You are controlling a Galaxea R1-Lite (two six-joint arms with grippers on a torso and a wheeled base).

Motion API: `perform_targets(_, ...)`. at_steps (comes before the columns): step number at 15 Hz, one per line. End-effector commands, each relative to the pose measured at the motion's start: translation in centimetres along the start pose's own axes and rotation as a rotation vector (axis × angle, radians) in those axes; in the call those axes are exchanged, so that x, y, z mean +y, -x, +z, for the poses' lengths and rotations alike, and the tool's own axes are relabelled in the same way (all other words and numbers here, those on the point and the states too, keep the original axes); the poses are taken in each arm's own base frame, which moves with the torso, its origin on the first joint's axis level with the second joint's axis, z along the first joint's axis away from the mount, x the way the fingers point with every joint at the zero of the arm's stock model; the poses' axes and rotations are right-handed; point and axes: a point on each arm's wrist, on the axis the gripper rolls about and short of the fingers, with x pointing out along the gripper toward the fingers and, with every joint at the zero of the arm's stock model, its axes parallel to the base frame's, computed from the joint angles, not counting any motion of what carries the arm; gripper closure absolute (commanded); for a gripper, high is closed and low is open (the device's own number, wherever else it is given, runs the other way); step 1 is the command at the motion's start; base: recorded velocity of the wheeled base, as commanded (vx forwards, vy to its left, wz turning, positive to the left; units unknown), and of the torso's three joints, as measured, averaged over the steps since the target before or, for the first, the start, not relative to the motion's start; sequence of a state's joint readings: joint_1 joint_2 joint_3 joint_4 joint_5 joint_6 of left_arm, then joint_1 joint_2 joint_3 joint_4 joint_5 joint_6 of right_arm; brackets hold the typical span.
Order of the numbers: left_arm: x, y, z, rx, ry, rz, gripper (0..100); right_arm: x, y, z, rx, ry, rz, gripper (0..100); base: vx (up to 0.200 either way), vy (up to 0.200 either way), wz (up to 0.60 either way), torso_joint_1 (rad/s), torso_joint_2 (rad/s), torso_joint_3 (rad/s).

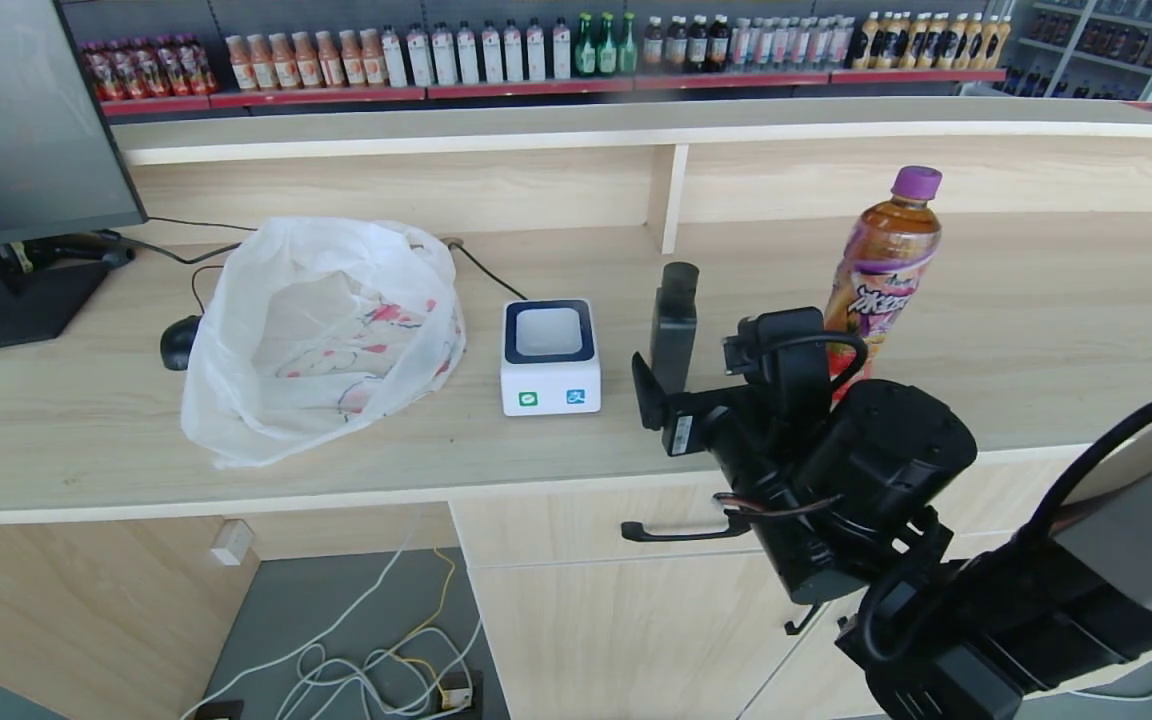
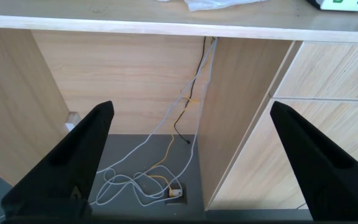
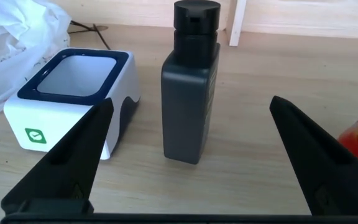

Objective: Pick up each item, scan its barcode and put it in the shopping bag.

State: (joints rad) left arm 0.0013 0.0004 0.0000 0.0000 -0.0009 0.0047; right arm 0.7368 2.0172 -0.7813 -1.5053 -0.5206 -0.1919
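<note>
1. Hovering the right gripper (image 3: 191, 106) low over the wooden counter (image 1: 1036, 330), in front of the dark grey flip-cap bottle (image 1: 674, 320), with its fingers (image 3: 73, 155) spread wide and gripping nothing.
2. Finding that bottle standing upright just beside the white barcode scanner (image 1: 549, 355) but apart from it. Also noting the purple-capped tea bottle (image 1: 884, 265) farther to the right, and the white plastic shopping bag (image 1: 321, 340) slumping open on the scanner's other side.
3. Hanging the left gripper (image 2: 191, 109) in front of the counter's edge, facing a recess with loose cables (image 2: 160, 168) on the floor, fingers (image 2: 73, 162) likewise wide apart and empty.
4. Judging the step in hand as the approach to the dark bottle, with both bottles on the counter and not yet bagged.
5. Risking a topple: nudging the tall, narrow bottle with one fingertip before closing could tip it against the scanner or roll it toward the tea bottle.
6. Risking a slip: closing high near the cap, or off-centre on the smooth flat sides, could let the bottle swing or drop during the lift.
7. Risking a failed scan: not seeing a barcode on the facing side, so covering it with a pad or presenting the wrong face is possible.
8. Risking a miss at the bag: releasing over the limp, sagging rim could send the bottle back onto the counter.
</note>
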Motion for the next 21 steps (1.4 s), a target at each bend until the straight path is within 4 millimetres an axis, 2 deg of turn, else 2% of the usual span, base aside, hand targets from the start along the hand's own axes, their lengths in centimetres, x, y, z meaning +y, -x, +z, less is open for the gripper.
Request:
perform_targets(1, 0.0, 0.0, 0.0, 0.0, 0.0, 0.0, 0, -0.1, -0.8, -0.8, 0.006, 0.008, -0.009, 0, 0.0, 0.0, 0.0, 0.0, 0.0, 0.0)
perform_targets(7, 0.0, 0.0, 0.0, 0.0, 0.0, 0.001, 0, -0.3, -2.5, -1.4, -0.015, 0.004, -0.021, 0, 0.0, 0.0, 0.0, 0.0, 0.0, 0.0)
perform_targets(14, 0.0, 0.0, 0.0, 0.0, -0.001, 0.0, 0, 0.9, -4.8, -1.6, -0.066, -0.023, -0.032, 0, 0.0, 0.0, 0.0, 0.0, 0.0, 0.0)
perform_targets(19, 0.0, 0.0, 0.0, 0.0, 0.0, 0.001, 0, 0.5, -5.5, -1.9, -0.052, -0.014, -0.043, 0, 0.0, 0.0, 0.0, 0.0, 0.0, 0.0)
perform_targets(21, 0.0, 0.0, 0.0, 0.0, 0.0, 0.0, 0, 0.4, -6.3, -1.4, -0.048, -0.018, -0.043, 0, 0.0, 0.0, 0.0, 0.0, 0.0, 0.0)
